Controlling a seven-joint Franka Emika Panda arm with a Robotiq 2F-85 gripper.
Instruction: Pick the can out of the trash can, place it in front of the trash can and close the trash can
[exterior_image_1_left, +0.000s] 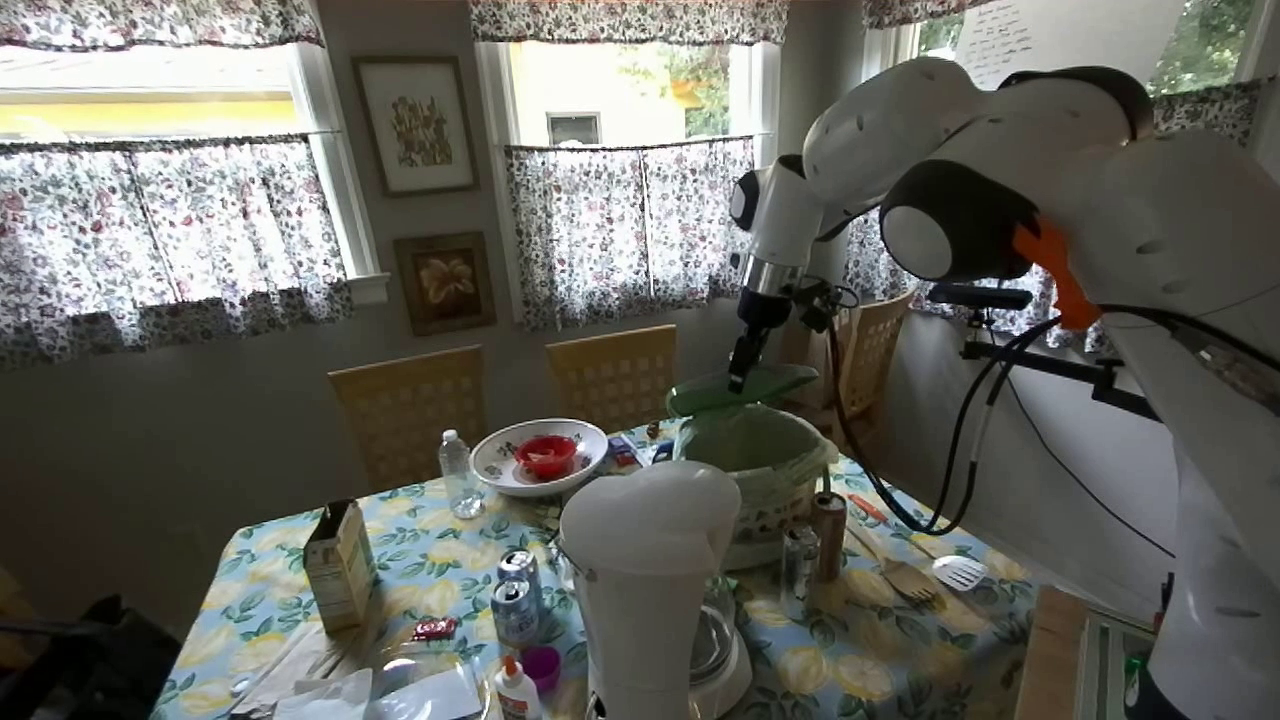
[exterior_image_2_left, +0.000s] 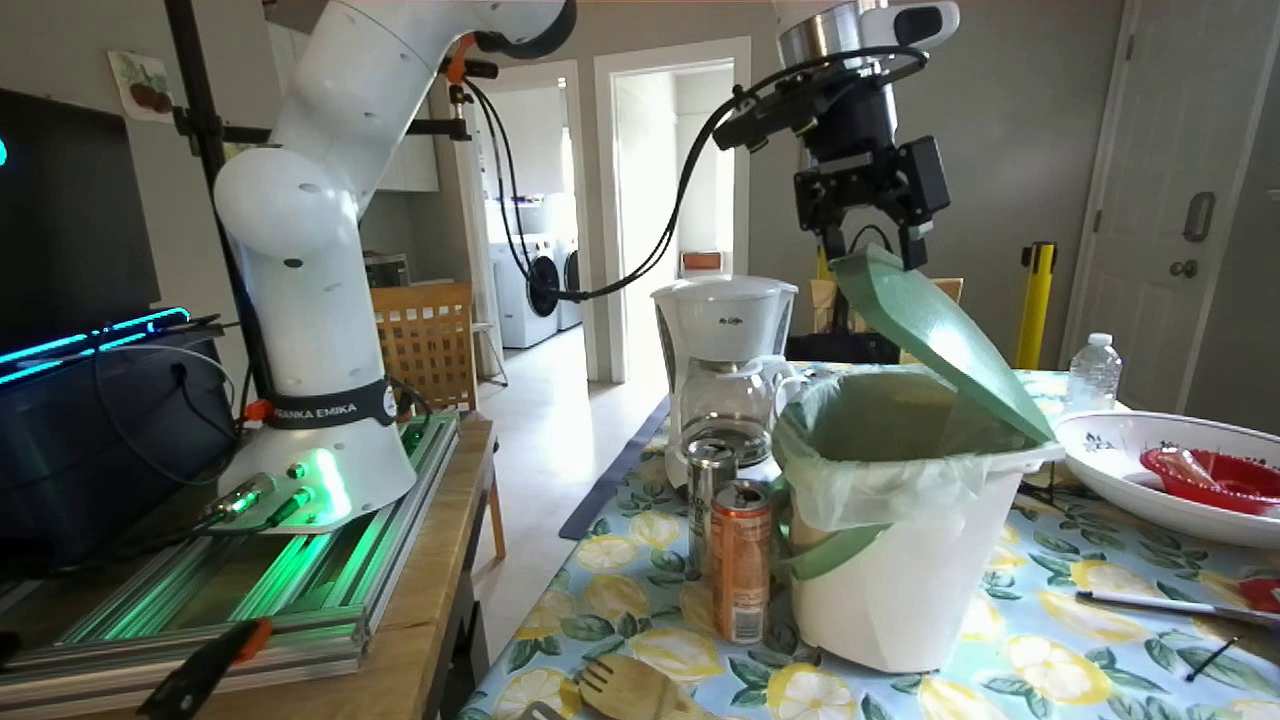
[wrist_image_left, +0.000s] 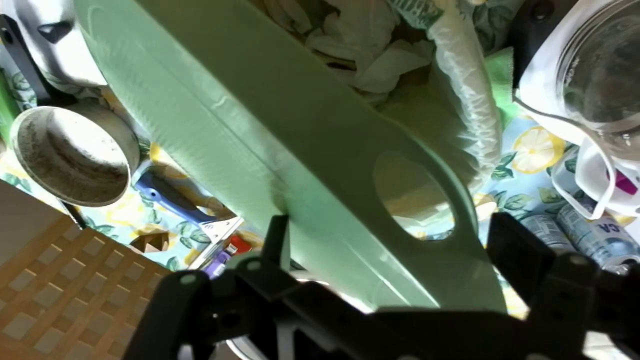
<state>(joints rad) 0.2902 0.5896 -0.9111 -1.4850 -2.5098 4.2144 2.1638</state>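
Note:
The trash can is a cream-white bin (exterior_image_2_left: 900, 590) with a green bag liner; it also shows in the other views (exterior_image_1_left: 770, 530). Its green lid (exterior_image_2_left: 945, 335) stands tilted open, also seen in the wrist view (wrist_image_left: 280, 165). The slim brownish-orange can (exterior_image_2_left: 741, 565) stands upright on the table beside the bin, also in an exterior view (exterior_image_1_left: 829, 535). My gripper (exterior_image_2_left: 873, 252) is open at the lid's raised edge, with its fingers on either side of the lid. In the wrist view the gripper (wrist_image_left: 390, 232) holds nothing tightly; the left finger appears close to or touching the lid.
A silver can (exterior_image_2_left: 710, 500) stands next to the brownish can. A white coffee maker (exterior_image_1_left: 640, 560) is near the bin. A white bowl (exterior_image_1_left: 500, 470) with a red dish and a plastic bottle (exterior_image_1_left: 458, 475) stand nearby. Wooden utensils (exterior_image_2_left: 640, 690) lie in front.

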